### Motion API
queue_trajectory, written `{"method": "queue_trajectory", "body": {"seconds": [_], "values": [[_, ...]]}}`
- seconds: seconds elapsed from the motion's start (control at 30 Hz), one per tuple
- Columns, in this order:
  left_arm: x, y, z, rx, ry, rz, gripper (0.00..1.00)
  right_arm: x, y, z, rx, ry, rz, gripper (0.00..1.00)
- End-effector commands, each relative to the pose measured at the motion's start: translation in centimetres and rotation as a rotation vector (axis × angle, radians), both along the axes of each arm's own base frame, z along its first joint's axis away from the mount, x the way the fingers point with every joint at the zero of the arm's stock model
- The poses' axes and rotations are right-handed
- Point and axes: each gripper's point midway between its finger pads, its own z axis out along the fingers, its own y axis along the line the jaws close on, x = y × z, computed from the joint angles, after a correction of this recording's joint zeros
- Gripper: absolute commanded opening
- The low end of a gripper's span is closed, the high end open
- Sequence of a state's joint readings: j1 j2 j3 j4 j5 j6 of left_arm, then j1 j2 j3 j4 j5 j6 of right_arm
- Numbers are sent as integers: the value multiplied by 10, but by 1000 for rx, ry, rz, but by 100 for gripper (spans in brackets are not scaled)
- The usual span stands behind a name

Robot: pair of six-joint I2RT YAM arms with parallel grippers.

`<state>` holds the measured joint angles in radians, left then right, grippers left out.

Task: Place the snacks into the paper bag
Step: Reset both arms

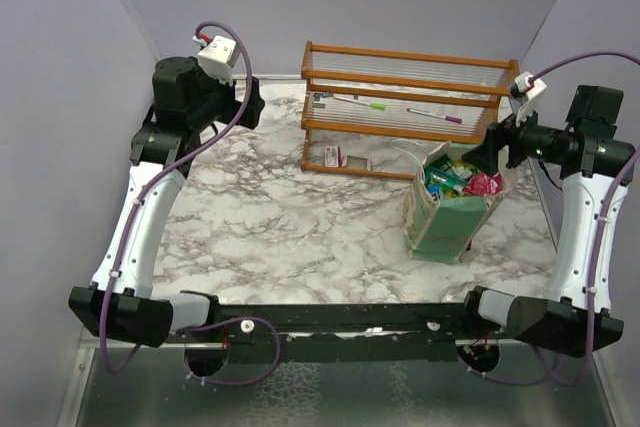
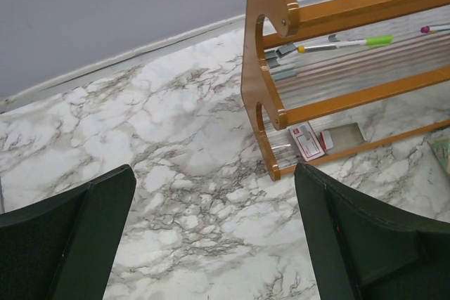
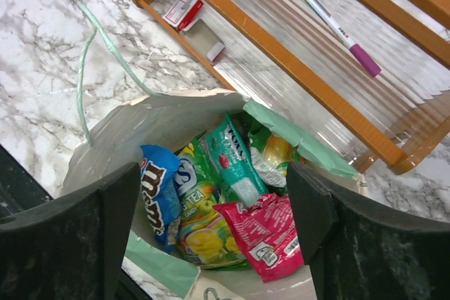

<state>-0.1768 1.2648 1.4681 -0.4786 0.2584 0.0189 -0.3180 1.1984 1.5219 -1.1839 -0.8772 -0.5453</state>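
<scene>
Snacks (image 3: 211, 201) crowd the paper bag (image 3: 162, 124) (rack (image 3: 309, 82) beside).

Soft, even light from above; the bag (image 1: 448, 225) throws only a faint shadow on the table (image 1: 300, 222). Wrist views are sharp, though the left claw (image 2: 214, 173) looms dark, slightly soft.

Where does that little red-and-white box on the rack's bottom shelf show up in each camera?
Top external: red-and-white box just above centre.
Left wrist: box right of centre.
Right wrist: box near the top, left.
Shared landmark: the wooden rack holding it.
</scene>
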Motion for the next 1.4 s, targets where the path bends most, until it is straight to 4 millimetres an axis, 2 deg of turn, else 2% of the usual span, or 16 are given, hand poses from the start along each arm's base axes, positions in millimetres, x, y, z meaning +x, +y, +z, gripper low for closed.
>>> {"method": "queue_trajectory", "body": {"seconds": [0.0, 0.1, 0.33, 0.47, 0.87, 1.37], "values": [[4, 25, 16, -5, -54, 130, 99, 15, -5, 15, -35, -48, -41, 89], [6, 36, 17, 12, -59, 184, 99, 22, -3, 15, -44, -44, -45, 100], [7, 55, 18, 41, -75, 269, 99, 37, 14, 11, -71, -30, -55, 99], [6, 60, 17, 58, -84, 287, 99, 46, 16, 15, -61, -33, -62, 99], [1, 76, 15, 113, -108, 331, 99, 61, 4, 42, -81, -184, -153, 99], [0, 82, 14, 115, -113, 348, 99, 64, -13, 53, -113, -236, -263, 99]]}}
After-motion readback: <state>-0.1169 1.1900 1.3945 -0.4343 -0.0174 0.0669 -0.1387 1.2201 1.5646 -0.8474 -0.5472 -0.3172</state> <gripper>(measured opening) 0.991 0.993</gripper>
